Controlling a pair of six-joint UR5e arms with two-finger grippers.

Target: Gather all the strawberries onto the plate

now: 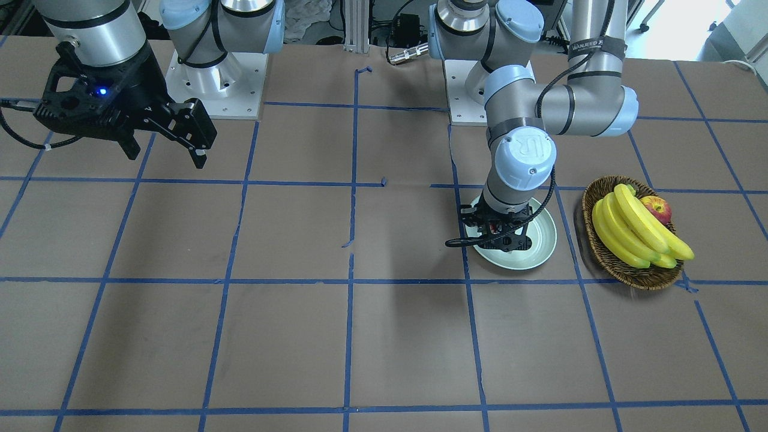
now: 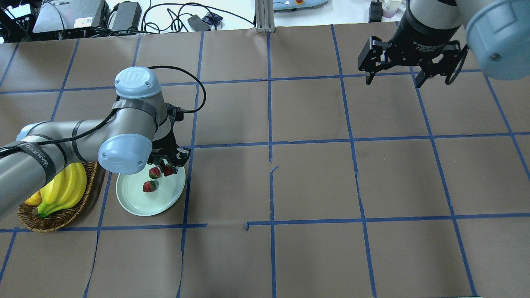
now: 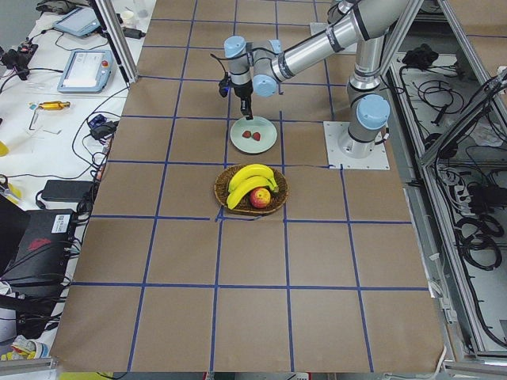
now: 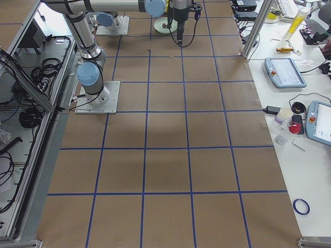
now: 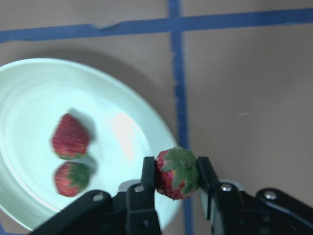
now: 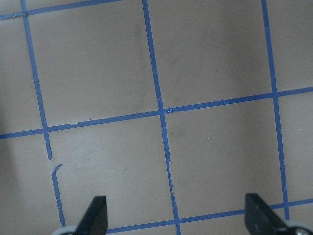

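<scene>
Item 1: one strawberry is clamped between the two fingers of the left end effector, green cap facing the wrist camera. In the overhead view it sits over the plate at the 1 o'clock part of the rim. It is not in contact with the plate.

Item 2: two further strawberries lie inside the plate, close together, towards its 12 o'clock side and just beside the held one.

Item 3: the plate rests flat on the tabletop, next to a blue tape crossing.

Item 4: a wicker basket stands at the plate's 9 o'clock, near but not touching it. It holds bananas and an apple.

Item 5: the right end effector hangs above bare tabletop at the plate's far 2 o'clock, well apart from it. Its fingers are spread wide and grip nothing.
</scene>
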